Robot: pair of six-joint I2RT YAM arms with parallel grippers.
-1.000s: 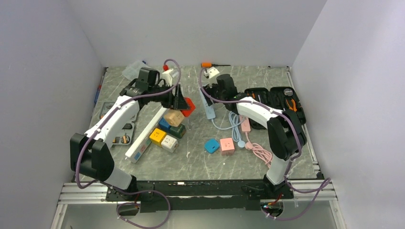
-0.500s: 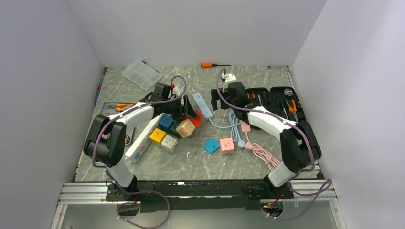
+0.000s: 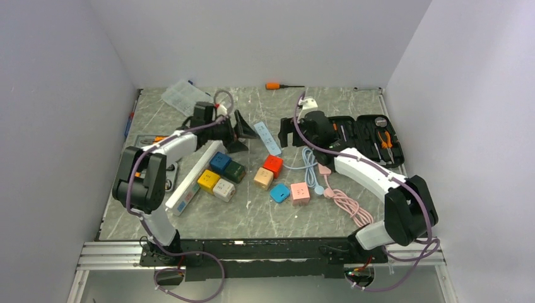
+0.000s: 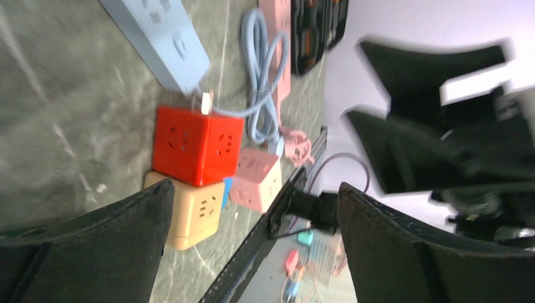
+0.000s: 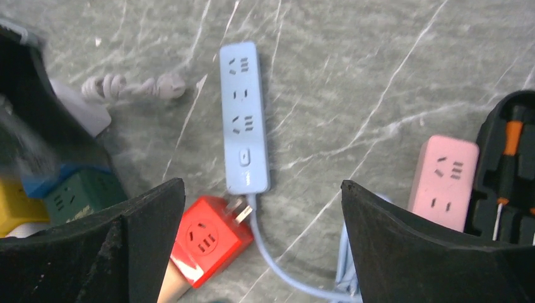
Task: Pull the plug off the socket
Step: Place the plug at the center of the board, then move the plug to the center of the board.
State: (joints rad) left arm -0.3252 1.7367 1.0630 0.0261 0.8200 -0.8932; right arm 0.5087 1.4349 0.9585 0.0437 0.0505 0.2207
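1. Nearest the arm bases, a pink cube socket (image 3: 300, 191) and a flat blue one (image 3: 279, 192) are sitting side by side on the marble table (image 3: 252, 214). A pink cord (image 3: 348, 205) is coiling to their right.
2. To the left, a long white power strip (image 3: 192, 178) is lying at a slant. Yellow, white, blue and green cubes (image 3: 221, 177) are clustering just beside it.
3. A tan cube (image 3: 263, 178) is resting against the red cube socket (image 3: 272, 165).
4. The red cube socket's own metal prongs are showing at its far corner. The blue power strip's light blue cord (image 5: 268, 259) is trailing away toward the right arm's side.
5. Just beyond the red cube, the blue power strip (image 3: 268, 137) is lying flat.
6. The left gripper (image 3: 243, 134) is hanging to the left of that strip with its fingers spread wide, grasping nothing.
7. The right gripper (image 5: 260, 186) is hovering over the strip and the red cube, likewise released and empty.
8. Farther back, an open black tool case (image 3: 363, 129) is lying behind the right arm. A clear plastic box (image 3: 183, 96) and an orange-handled screwdriver (image 3: 277, 85) are lying near the back wall.
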